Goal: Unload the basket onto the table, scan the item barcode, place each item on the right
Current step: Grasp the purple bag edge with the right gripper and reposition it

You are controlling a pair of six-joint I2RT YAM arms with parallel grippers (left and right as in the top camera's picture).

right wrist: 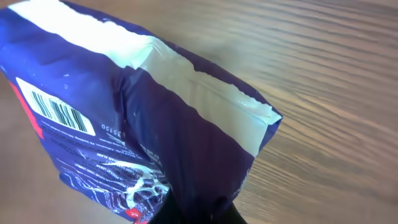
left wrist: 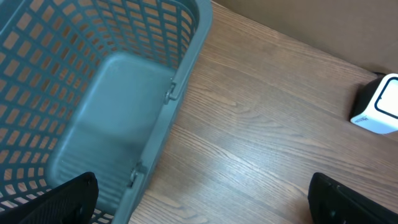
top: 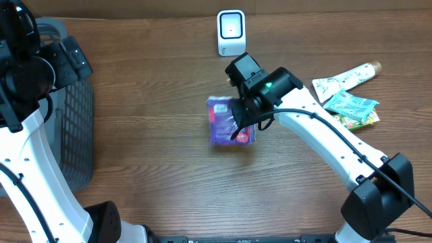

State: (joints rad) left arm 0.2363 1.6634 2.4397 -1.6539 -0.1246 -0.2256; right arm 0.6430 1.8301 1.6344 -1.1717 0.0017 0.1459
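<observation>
Purple bag (top: 226, 121) | right hand (top: 241, 129) squeezes it tight | barcode (right wrist: 59, 112) on its side | white scanner (top: 231, 32) nearby on bench (top: 148, 169) | left hand (left wrist: 202, 196) wide open by grey basket (left wrist: 124, 124)

From overhead the purple pouch (top: 221, 121) is blurred, its right side hidden under the right gripper (top: 243, 121). In the right wrist view the picture's edges cut its left and bottom. Far left of the pouch, the basket (top: 75, 115) runs off-frame, partly behind the left arm (top: 40, 67).
</observation>
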